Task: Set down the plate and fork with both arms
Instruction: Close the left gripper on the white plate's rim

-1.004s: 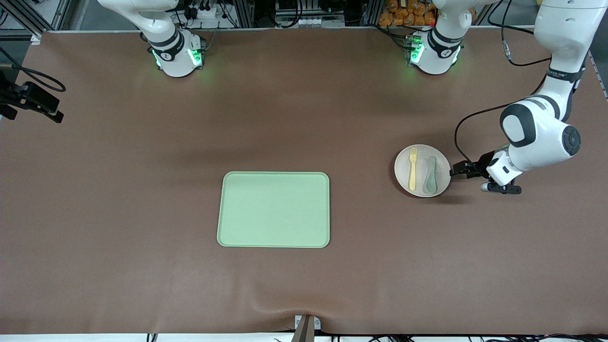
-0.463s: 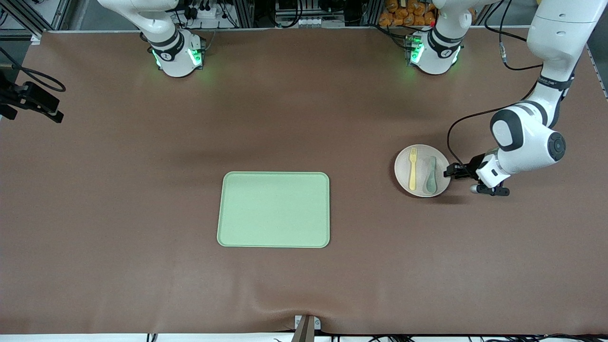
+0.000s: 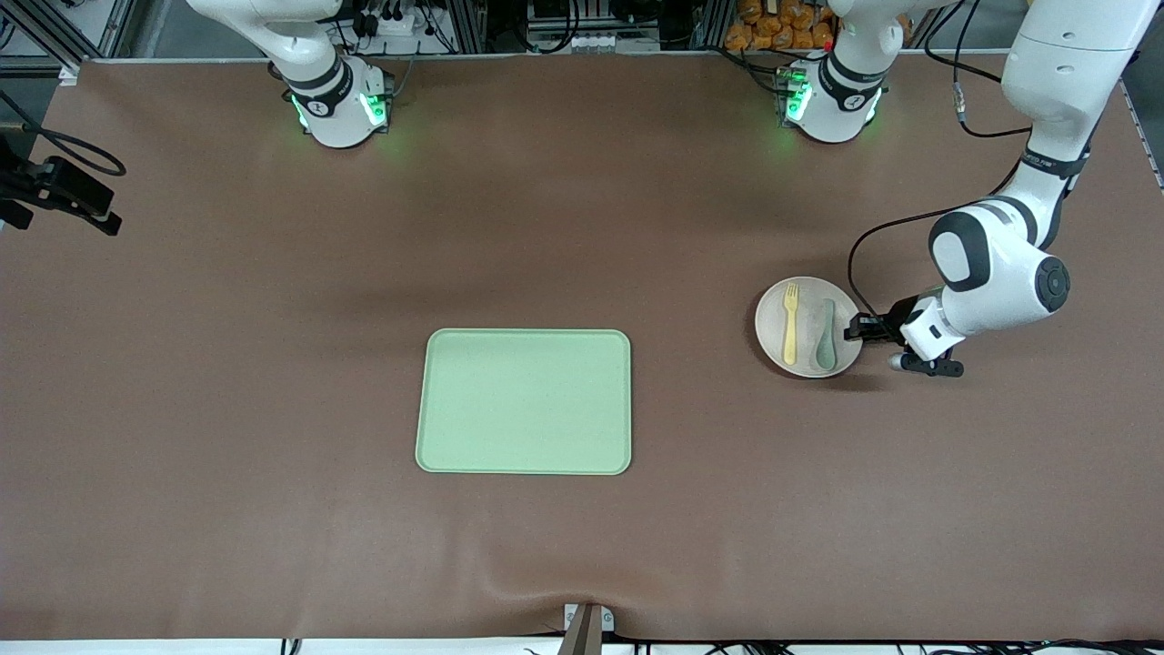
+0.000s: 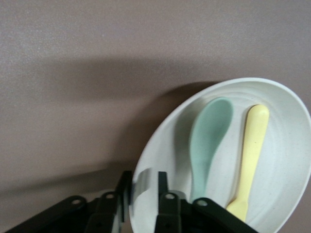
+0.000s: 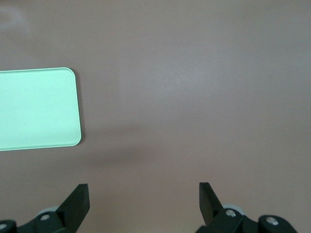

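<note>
Gripping plate (image 3: 807, 326) rim, 3 o'clock edge | left gripper (image 4: 144, 196) fingers straddling it, I judge not clamped | right gripper (image 5: 144, 200) spread, waiting | next: I close, lift level | fork (image 3: 790, 323) aboard.

A rectangular light-green tray (image 3: 524, 401) lies flat on the brown desk (image 3: 273, 364). A grey-green spoon (image 3: 825, 333) sits toward the left arm's end from the tray.

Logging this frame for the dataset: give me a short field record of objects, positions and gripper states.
plate: on table, toward left arm's end
fork: lying in plate
spoon: in plate beside fork
tray: mid-table, nothing on it, nearer the front camera than the plate
left gripper: fingers straddling plate rim, one inside, one outside; plate not lifted
right gripper: open, above bare table beside tray; arm waits
</note>
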Available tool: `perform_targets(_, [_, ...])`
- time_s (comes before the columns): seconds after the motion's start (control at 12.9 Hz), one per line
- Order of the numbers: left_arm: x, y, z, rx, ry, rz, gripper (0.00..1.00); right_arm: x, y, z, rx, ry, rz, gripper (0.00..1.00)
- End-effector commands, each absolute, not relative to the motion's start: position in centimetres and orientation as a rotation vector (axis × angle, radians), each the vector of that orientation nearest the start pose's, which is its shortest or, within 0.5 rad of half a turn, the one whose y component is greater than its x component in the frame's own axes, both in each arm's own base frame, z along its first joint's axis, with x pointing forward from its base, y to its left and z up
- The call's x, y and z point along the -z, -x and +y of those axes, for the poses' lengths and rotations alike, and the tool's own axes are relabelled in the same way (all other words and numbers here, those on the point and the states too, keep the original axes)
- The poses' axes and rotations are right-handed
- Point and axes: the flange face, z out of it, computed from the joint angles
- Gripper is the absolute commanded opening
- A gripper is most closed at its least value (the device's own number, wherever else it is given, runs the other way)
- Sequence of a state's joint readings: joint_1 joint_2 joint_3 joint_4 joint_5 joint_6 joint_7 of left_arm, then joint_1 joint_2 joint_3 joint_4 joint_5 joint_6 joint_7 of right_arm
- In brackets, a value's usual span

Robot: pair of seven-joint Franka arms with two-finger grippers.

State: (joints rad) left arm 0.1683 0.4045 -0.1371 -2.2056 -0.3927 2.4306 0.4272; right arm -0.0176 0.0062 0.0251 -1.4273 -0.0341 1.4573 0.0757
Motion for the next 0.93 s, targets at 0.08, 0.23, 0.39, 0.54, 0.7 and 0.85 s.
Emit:
perform_targets(0.08, [-17.9, -53.7, 1.3, -0.17, 3.47, 0.117, 0.16, -68.1, -54.3, 0.0, 0.045, 3.159, 0.116, 1.0])
perform_targets(0.23, [-18.0, -53.7, 1.4, -0.166, 3.47, 0.12, 0.07, -68.1, -54.3, -0.1, 0.045, 3.159, 0.116, 1.0])
perform_targets(0.39, [-18.1, -53.8, 1.2, -0.164, 3.47, 0.129, 0.01, -68.1, -54.3, 0.0, 0.045, 3.159, 0.116, 1.0])
perform_targets(0.54, [-18.4, -54.3, 1.0, -0.149, 3.47, 0.142, 0.0, -68.1, -54.3, 0.0, 0.043, 3.159, 0.116, 1.0])
perform_targets(0.7, [-18.5, -54.9, 1.0, -0.137, 3.472, 0.146, 0.0, -68.1, -54.3, 0.0, 0.045, 3.159, 0.116, 1.0])
perform_targets(0.85, [-19.7, -56.2, 1.0, -0.088, 3.473, 0.159, 0.0, -68.1, -54.3, -0.1, 0.045, 3.159, 0.118, 1.0])
